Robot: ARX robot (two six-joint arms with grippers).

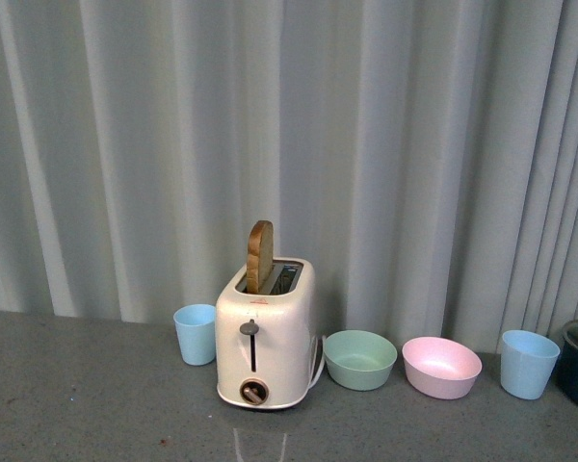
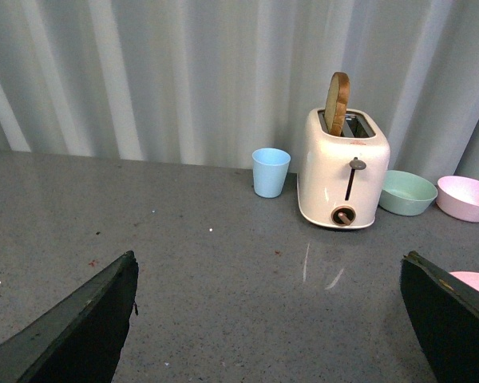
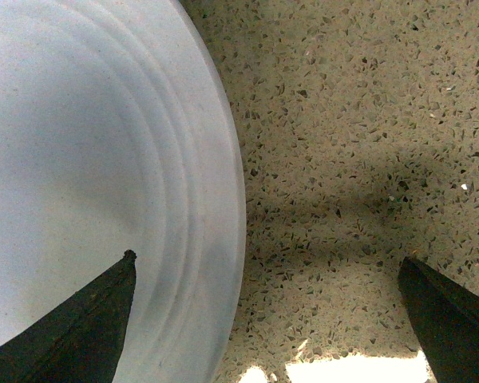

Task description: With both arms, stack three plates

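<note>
The right tool (image 3: 268,257) stands wide open with nothing in it, low over the speckled worktop (image 3: 351,120). One of its fingers (image 3: 88,335) is above the light blue plate (image 3: 88,144), which lies flat on the worktop, and the other is out past the plate's rim. The left tool (image 2: 268,257) is likewise spread wide and empty above bare worktop, and a sliver of the pink plate (image 2: 475,281) shows beside the finger on the bowls' side. Along the curtain (image 1: 366,144) at the back stand a blue cup (image 1: 195,333), a white toaster (image 1: 266,337) with a slice of bread (image 1: 260,256) upright in one slot, a green bowl (image 1: 360,358) and a pink bowl (image 1: 441,366).
</note>
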